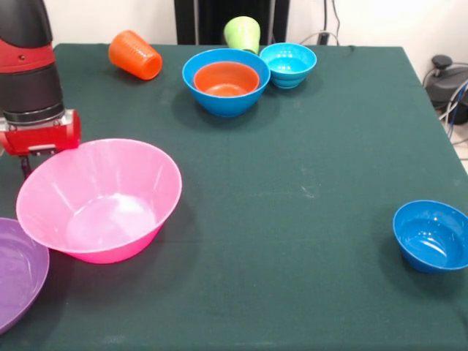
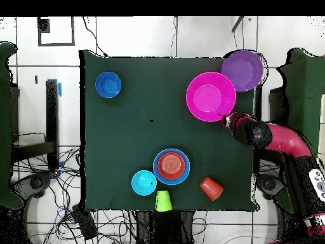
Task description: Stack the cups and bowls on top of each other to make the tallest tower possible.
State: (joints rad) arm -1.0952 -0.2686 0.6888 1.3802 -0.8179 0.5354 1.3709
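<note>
The huge pink bowl (image 1: 99,201) stands at the left, its rim touching or overlapping the large purple bowl (image 1: 16,272) at the lower left edge. My gripper (image 1: 28,162) hangs just behind the pink bowl's far left rim, its tips hidden by the rim. The small orange bowl (image 1: 226,79) sits nested in the medium blue bowl (image 1: 219,104) at the far middle. The small cyan bowl (image 1: 288,64) touches that pair on the right. The lime green cup (image 1: 242,33) lies on its side behind them. The orange ribbed cup (image 1: 135,55) lies on its side at the far left. The small dark blue bowl (image 1: 431,235) is alone at the right.
In the overhead view, the gripper (image 2: 225,119) is at the pink bowl's (image 2: 211,96) edge, near the table's right side. The purple bowl (image 2: 242,70) overhangs the table corner. The green cup (image 2: 164,201) lies at the far table edge. Cables lie beyond the table.
</note>
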